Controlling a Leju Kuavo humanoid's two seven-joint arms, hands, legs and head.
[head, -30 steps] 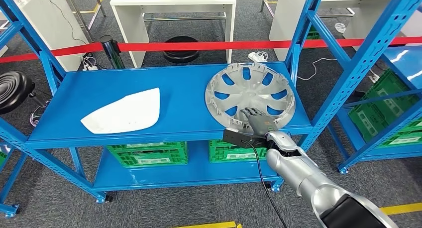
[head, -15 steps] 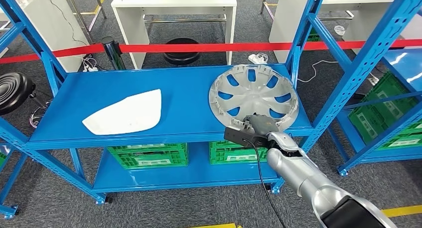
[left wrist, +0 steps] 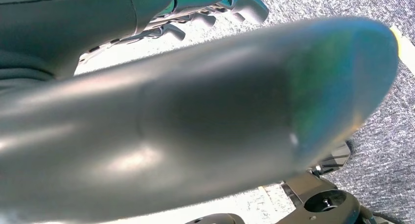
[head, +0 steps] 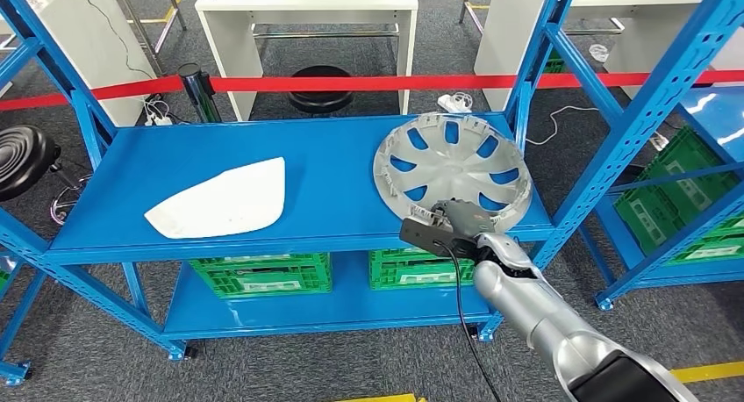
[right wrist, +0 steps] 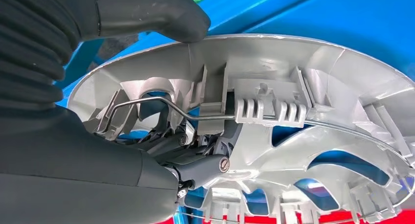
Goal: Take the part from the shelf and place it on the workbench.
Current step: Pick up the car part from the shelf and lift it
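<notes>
One silver plastic hubcap (head: 453,167) is gripped at its near rim by the right hand (head: 456,218), thumb outside, fingers (right wrist: 195,153) hooked inside. The pick-up step is judged in hand; a lift clear of the blue metal shelf (head: 219,147) is called for next. The left hand (left wrist: 195,9) is open.

The hubcap (head: 452,167) is silver-grey, blue showing through its slots. The shelf (head: 333,204) is bright blue, the flat panel (head: 219,200) on it white. Green crates (head: 261,273) sit below; a red tape barrier (head: 351,83) crosses grey carpet (head: 88,349).
</notes>
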